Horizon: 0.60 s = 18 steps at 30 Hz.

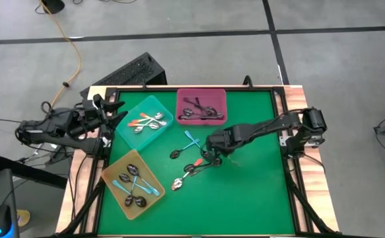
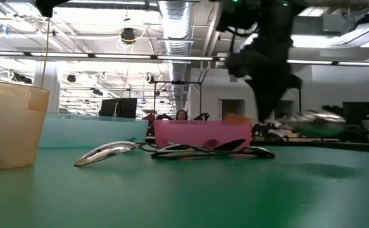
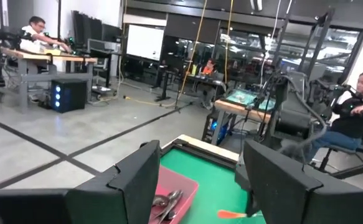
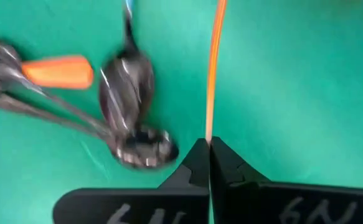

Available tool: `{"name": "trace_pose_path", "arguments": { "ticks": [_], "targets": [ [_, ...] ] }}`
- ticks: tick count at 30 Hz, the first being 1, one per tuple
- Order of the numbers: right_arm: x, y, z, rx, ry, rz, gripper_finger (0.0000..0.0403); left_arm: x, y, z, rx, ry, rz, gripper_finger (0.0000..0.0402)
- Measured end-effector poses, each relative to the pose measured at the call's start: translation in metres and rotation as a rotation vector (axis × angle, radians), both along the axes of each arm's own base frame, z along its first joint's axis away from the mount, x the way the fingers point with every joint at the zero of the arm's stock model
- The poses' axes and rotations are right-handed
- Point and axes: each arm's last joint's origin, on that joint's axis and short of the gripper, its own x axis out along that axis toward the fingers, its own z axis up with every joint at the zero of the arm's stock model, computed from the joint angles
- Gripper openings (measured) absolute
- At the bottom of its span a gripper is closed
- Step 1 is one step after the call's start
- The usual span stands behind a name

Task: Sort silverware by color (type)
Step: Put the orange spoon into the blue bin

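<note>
Orange-handled spoon (image 4: 212, 68) pinched edge-on at the very tip of the clenched right gripper (image 4: 209, 146), hanging clear of the green mat (image 1: 258, 192) just in front of the pink tray (image 1: 202, 94). Grip thin, on the handle's narrow edge only.

Beneath it, a few loose spoons (image 1: 185, 168) lying on the mat in front of the pink tray: blue-handled, orange-handled and dark ones close together, some overlapping.

To the left of the pink tray, the teal tray (image 1: 166, 109), already holding orange-handled spoons. Farther forward and left, the yellow tray (image 1: 109, 173) with blue-handled ones. Dark spoons inside the pink tray itself.

Left gripper (image 3: 200, 180) waiting by the table's left edge, beyond the teal tray from the pink one, fingers spread and holding nothing.

Step in hand, by the look of it: carrying the orange spoon to the teal tray. Best done with a slow, level move, given so slight a pinch, and with enough height to clear the tray wall. Release low over the tray floor, to spare a bounce or a spoon left hanging over the rim.

Legible writing: only marks resembling "6N" on each right finger, seen from the wrist. No brand readable anywhere.
</note>
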Motion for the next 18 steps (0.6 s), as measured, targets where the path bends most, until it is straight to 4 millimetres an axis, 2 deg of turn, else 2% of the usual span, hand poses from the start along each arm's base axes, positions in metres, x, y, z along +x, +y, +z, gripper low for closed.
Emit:
{"name": "trace_pose_path", "arguments": {
  "ticks": [7, 18],
  "targets": [
    [0.026, -0.021, 0.038, -0.152, -0.191, 0.09, 0.0005, 0.0, 0.0, -0.001, -0.001, 0.007, 0.009, 0.0219],
    [0.076, -0.053, 0.091, -0.444, -0.811, 0.219, 0.0005, -0.001, 0.0, 0.002, 0.051, 0.005, 0.014, 0.0219]
  ]
}}
